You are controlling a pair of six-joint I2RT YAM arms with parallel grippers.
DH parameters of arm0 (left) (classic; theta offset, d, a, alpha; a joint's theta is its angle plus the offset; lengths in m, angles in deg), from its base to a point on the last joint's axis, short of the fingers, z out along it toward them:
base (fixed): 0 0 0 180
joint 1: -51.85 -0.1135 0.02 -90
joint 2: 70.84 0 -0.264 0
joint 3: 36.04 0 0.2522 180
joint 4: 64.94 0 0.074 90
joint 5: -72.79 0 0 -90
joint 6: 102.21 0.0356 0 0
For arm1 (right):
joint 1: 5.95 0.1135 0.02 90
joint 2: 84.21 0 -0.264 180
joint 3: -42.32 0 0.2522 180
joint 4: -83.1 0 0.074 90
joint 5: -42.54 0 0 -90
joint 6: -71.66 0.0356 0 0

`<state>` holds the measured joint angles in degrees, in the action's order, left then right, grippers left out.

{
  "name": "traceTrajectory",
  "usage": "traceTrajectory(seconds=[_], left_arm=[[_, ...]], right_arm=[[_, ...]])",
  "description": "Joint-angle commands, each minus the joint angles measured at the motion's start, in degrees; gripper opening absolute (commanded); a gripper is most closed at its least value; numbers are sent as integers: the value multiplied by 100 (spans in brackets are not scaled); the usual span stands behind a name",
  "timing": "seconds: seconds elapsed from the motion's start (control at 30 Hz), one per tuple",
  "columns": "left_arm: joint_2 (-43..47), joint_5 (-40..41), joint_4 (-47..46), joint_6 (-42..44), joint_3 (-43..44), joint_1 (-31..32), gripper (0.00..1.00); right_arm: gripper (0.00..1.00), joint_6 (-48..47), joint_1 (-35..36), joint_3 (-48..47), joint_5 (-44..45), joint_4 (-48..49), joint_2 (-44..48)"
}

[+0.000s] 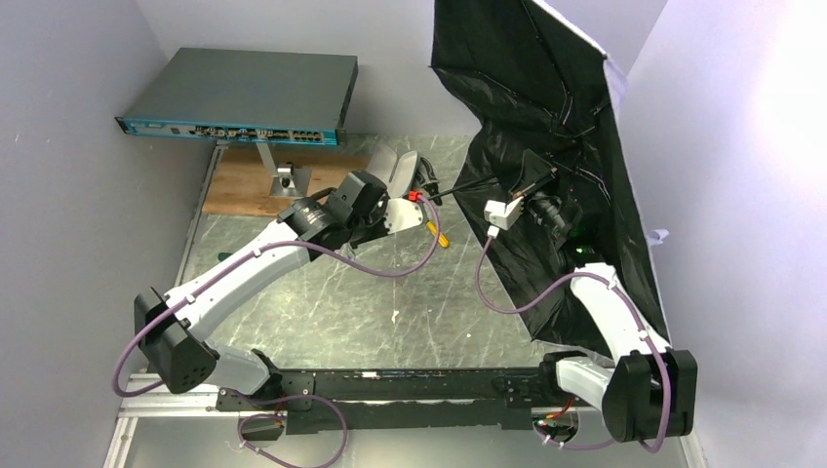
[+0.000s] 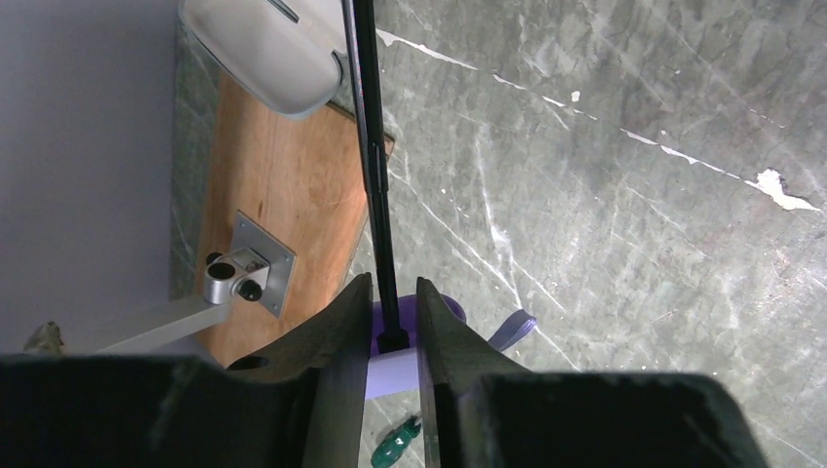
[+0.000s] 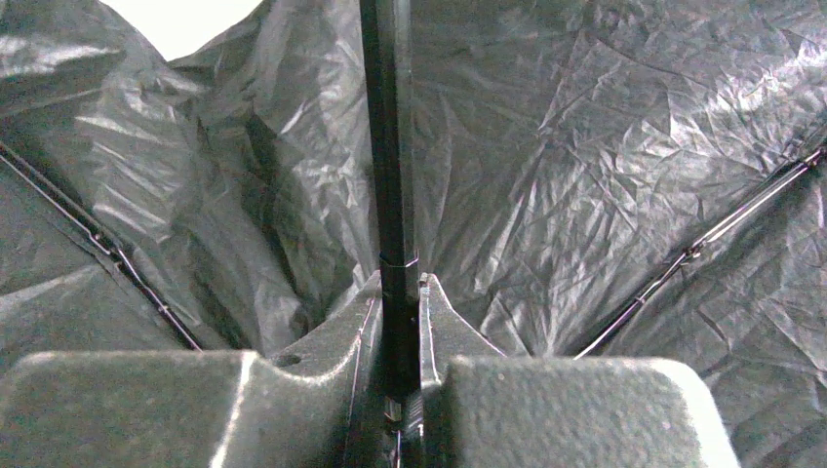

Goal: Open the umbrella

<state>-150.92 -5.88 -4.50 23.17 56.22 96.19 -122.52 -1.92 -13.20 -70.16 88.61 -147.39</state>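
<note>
Umbrella [image 1: 546,117] is standing spread at the far right, the right gripper [image 3: 400,283] clamping its shaft [image 3: 385,146] by the canopy [image 3: 585,146]. The left gripper [image 2: 393,283] is sitting narrow around the shaft's left end, gripping or not I cannot tell. Any slackening there is risking the canopy folding back.

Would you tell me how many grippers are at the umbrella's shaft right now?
2. The left gripper straddles the umbrella shaft by the handle; the right gripper is clamped on it beneath the canopy.

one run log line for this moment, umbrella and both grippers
umbrella: canopy spread wide | right gripper: shut on shaft | left gripper: straddles shaft near handle, grip unclear
</note>
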Motion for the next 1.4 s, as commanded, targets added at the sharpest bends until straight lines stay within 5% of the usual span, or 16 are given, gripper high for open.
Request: traceTrajectory(seconds=[0.0, 0.2, 0.37, 0.93, 1.23, 1.37], left_arm=[[136, 1402, 2617, -13, -520, -623, 31], [-265, 942, 2382, 80, 514, -414, 49], [-940, 1195, 2177, 446, 964, -80, 55], [-1660, 1725, 1652, 622, 1664, -30, 65], [-1222, 921, 981, 983, 1739, 116, 70], [-873, 353, 618, 992, 1713, 142, 60]], right_arm=[[0, 255, -827, -347, 1707, 611, 466], [0, 325, -776, 72, 768, 64, 1144], [0, 332, -633, 94, 488, -179, 1318], [0, 14, -633, 157, 183, -823, 1431], [0, -62, -634, 154, -77, -924, 1338], [0, -92, -636, 143, -3, -1011, 1304]])
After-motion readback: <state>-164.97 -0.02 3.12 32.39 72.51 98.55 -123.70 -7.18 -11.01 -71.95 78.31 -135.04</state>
